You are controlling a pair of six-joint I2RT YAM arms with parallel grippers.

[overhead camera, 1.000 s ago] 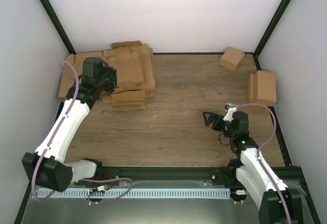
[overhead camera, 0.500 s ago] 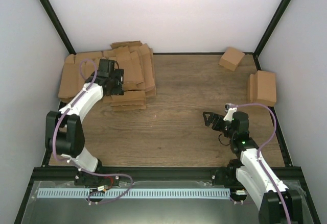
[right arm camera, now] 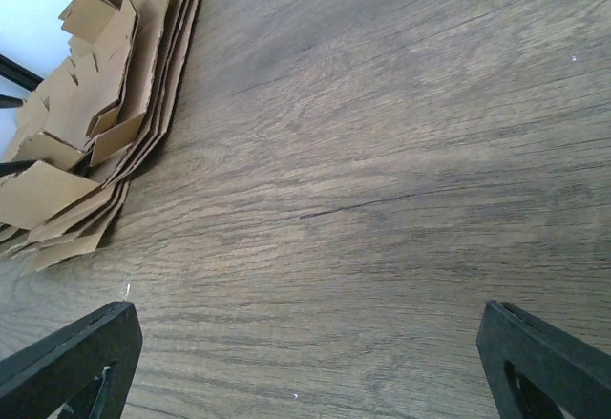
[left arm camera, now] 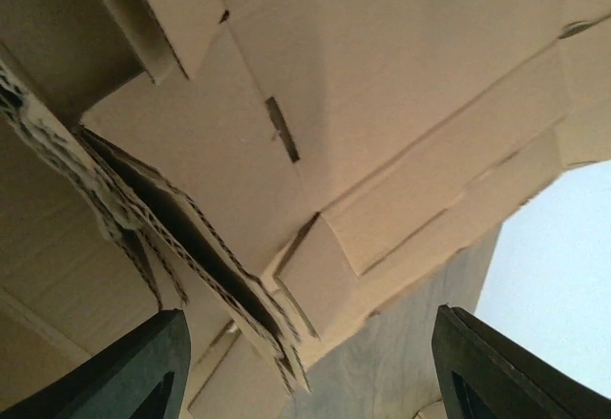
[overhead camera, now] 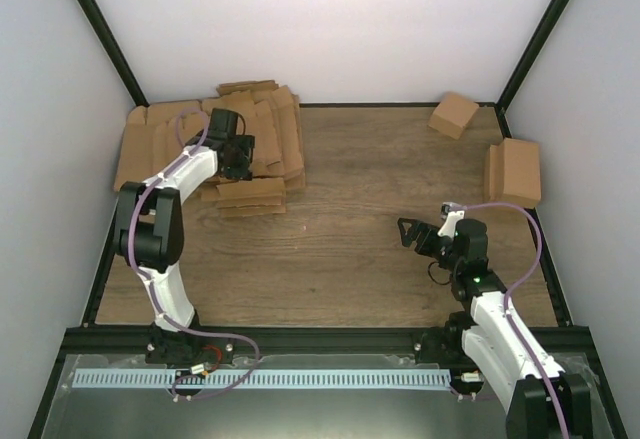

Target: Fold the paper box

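Right hand (overhead camera: 415, 231) is nearest, low over the bare wood-grain surface (overhead camera: 340, 249), fingers wide apart, nothing between them. It is well apart from all the cardboard. Risk: if a sheet comes out crooked, this hand is too far off to steady it.

Left hand (overhead camera: 243, 154) is further back, over the messy stack of flat brown cardboard blanks (overhead camera: 265, 187). In its wrist view the fingers (left arm camera: 143, 371) are spread with nothing clamped, and cardboard fills the frame just ahead.

No single sheet lies out on the surface. The thing to fold is probably the top brown die-cut cardboard sheet (left arm camera: 401, 66), with its slot and creases, lying on the stack. I can't tell for certain which layer is meant.

Main risks, as judged:
- The layered edges are fanned and ragged at lower left of the wrist view, so closing there could pinch several blanks at once.
- Tabs and slots overlap, so a pulled sheet may drag its neighbours and spill the stack.
- Coming in flat could shove the stack toward the back wall and grab nothing.
- Pinching a thin flap could crease or tear it off the fold line.

At the far right, the small brown cube-like cardboard box (overhead camera: 454, 114) and the brown folded boxes (overhead camera: 518, 171) by the wall are well apart, so collision seems unlikely.
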